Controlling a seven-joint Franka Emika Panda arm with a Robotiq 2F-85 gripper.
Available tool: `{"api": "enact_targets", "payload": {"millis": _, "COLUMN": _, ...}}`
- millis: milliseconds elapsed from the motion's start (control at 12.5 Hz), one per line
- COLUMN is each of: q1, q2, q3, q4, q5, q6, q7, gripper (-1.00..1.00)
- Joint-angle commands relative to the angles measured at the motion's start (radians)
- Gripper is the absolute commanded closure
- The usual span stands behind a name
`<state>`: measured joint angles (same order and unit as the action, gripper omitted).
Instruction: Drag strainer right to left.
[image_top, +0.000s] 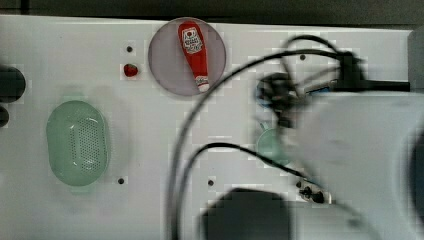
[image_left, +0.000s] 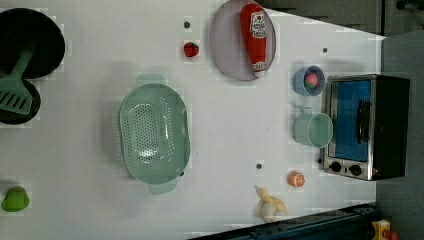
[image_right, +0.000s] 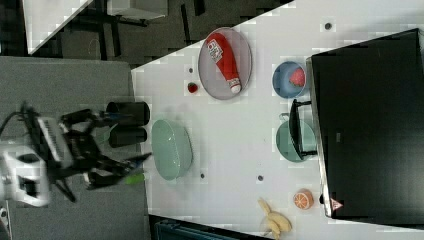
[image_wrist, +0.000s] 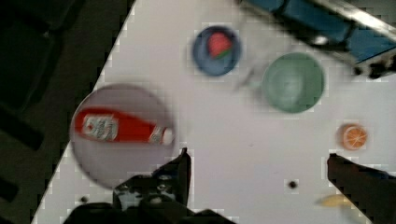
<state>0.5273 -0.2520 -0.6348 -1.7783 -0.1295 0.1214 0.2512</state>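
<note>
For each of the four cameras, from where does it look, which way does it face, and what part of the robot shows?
Top view: above the table, looking down; blurred arm and cables at the top view's right.
Left view: high, looking down on strainer, plate, oven.
Right view: high, oblique; arm off the table at the right view's left.
Wrist view: looks down past the open gripper.
Shared: ketchup bottle on the plate, in all four.
</note>
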Motion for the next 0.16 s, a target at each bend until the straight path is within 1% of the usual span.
{"api": "enact_targets", "payload": {"millis": 80, "q1": 0.029, "q2": 0.017, "q3": -0.004, "q4": -0.037, "q5": 0.015, "q6": -0.049, "q7": -0.126, "gripper": -1.0}}
{"api": "enact_targets", "payload": {"millis": 160, "q1": 0.029, "q2": 0.017, "q3": -0.006, "q4": -0.037, "q5": 0.015, "q6": -0.047, "q7": -0.127, "gripper": -1.0}}
